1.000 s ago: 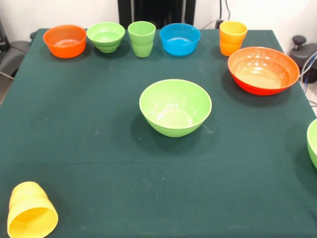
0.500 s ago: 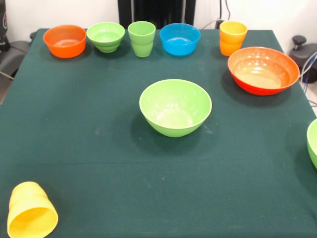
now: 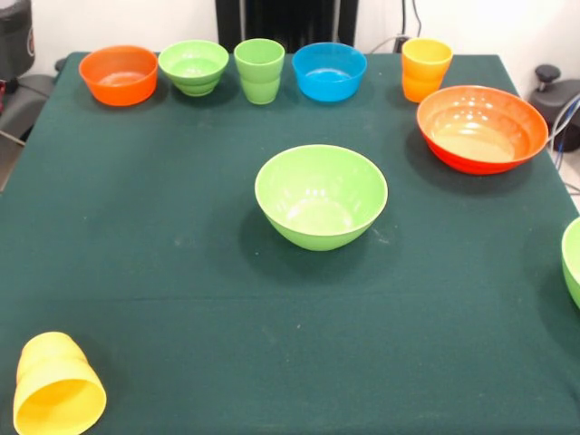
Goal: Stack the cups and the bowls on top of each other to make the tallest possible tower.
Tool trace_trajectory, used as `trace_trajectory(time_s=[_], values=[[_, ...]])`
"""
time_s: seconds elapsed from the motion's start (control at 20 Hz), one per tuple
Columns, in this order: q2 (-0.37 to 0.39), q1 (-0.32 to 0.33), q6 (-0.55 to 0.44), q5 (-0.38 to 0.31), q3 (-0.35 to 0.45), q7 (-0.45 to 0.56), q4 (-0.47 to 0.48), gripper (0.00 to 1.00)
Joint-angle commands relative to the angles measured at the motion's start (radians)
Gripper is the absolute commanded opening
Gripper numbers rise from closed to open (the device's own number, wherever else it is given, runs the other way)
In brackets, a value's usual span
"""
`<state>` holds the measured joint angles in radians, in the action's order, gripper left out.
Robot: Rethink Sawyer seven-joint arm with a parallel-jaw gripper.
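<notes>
No gripper is showing anywhere in the front view, so whether its fingers are spread or pressed together cannot be told, and nothing on the table is being held. A large light green bowl [image 3: 321, 196] is sitting upright and alone near the middle of the dark green tablecloth [image 3: 181, 272], its mouth facing up. Along the far edge a row of smaller pieces is standing upright, none of them nested: a small orange bowl [image 3: 119, 74] at the left, a small light green bowl [image 3: 194, 67] just beside it, then a light green cup [image 3: 259, 71], then a small blue bowl [image 3: 329, 71], each one near its neighbour but apart from it. Further right an orange-yellow cup [image 3: 426, 69] is standing near the far right corner, and a large orange-red bowl [image 3: 482, 128] is resting just in front of it, its rim overlapping the cup's foot in the picture, though whether the two are touching cannot be told. At the right edge only a sliver of another large light green bowl [image 3: 572, 261] is showing, the rest of it being cut off by the frame. In the near left corner a yellow cup [image 3: 58, 396] is lying on its side with its open mouth turned toward the camera, well apart from everything else. Nothing is stacked on anything.
</notes>
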<state>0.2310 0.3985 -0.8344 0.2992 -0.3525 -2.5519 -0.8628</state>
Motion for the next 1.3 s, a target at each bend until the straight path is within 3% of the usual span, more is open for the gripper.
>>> trace_trajectory(time_s=[0.05,0.6,1.0,1.3], values=[[-0.062,-0.058,-0.061,0.027,0.058,-0.205,-0.041,0.0],[-0.116,-0.09,-0.046,0.08,0.024,-0.24,0.0,0.0],[-0.204,-0.102,-0.067,0.108,-0.021,-0.272,0.125,0.0],[-0.314,-0.087,-0.109,0.16,-0.083,-0.333,0.294,0.0]])
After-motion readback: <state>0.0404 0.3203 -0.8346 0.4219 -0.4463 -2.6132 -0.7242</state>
